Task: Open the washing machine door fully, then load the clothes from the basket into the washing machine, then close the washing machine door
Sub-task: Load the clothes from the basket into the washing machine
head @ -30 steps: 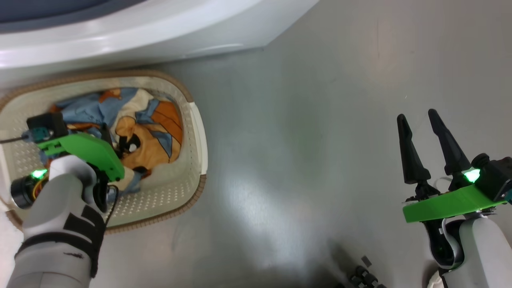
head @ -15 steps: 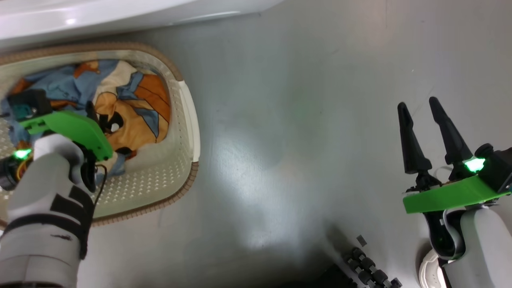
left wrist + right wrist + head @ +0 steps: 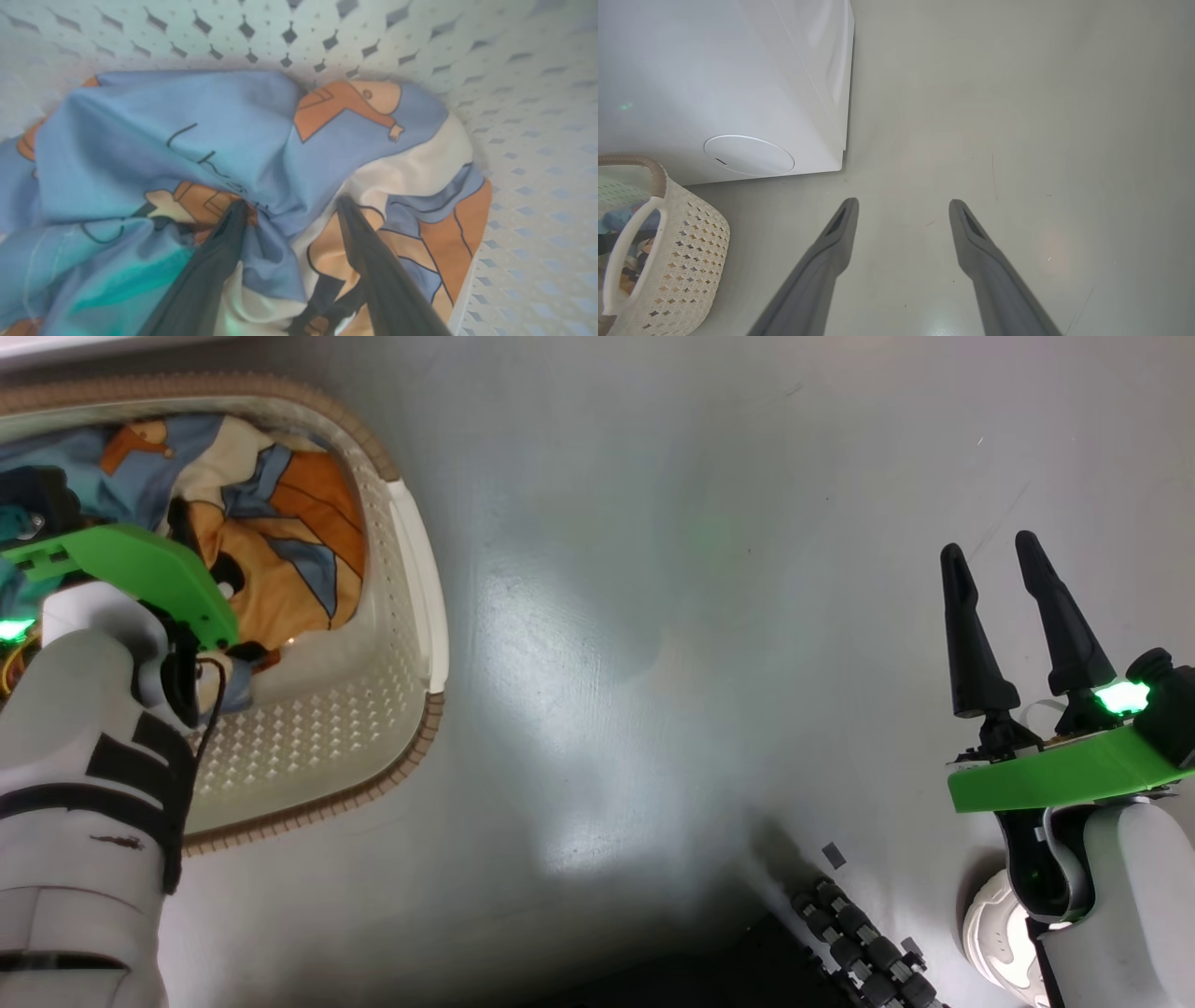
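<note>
The bear-print clothes (image 3: 187, 140) lie bunched inside the basket (image 3: 411, 579), just beside the washing machine (image 3: 714, 70). My left claw (image 3: 292, 203) digs into them, fingers parted around a fold. My right claw (image 3: 990, 545), well apart from the basket, hangs spread, empty.

Bright, even overhead light. Broad white glare on glossy floor (image 3: 560, 747) in head view, dark shadow along bottom edge. Left wrist view soft, fingers (image 3: 205, 280) out of focus. Right wrist view sharp, faint sheen on washing machine (image 3: 822, 56).
</note>
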